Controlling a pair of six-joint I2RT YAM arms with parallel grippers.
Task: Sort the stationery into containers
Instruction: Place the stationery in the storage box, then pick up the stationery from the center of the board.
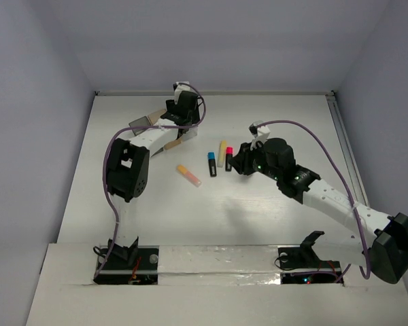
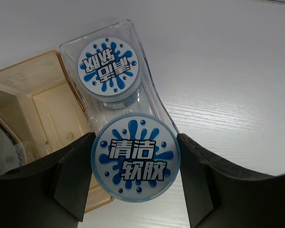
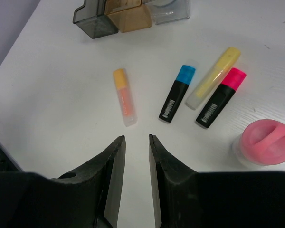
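My left gripper (image 2: 136, 138) is shut on a round blue-white tub of cleaning gel (image 2: 135, 159), held just in front of the clear bin (image 2: 154, 95). A second tub of cleaning gel lies inside that bin. The tan bin (image 2: 33, 109) adjoins it on the left. My right gripper (image 3: 135, 138) is open a little, empty, above bare table. Ahead of it lie the orange highlighter (image 3: 124, 96), blue-black highlighter (image 3: 176, 93), yellow highlighter (image 3: 213, 77) and red-black highlighter (image 3: 221, 97). The pink bottle-shaped piece (image 3: 266, 142) stands at the right.
The three joined bins, with the smoky grey bin (image 3: 91, 20) at the left end, sit at the far side in the right wrist view. From above, the left arm (image 1: 153, 136) covers most of them. Walls enclose the table (image 1: 258, 217).
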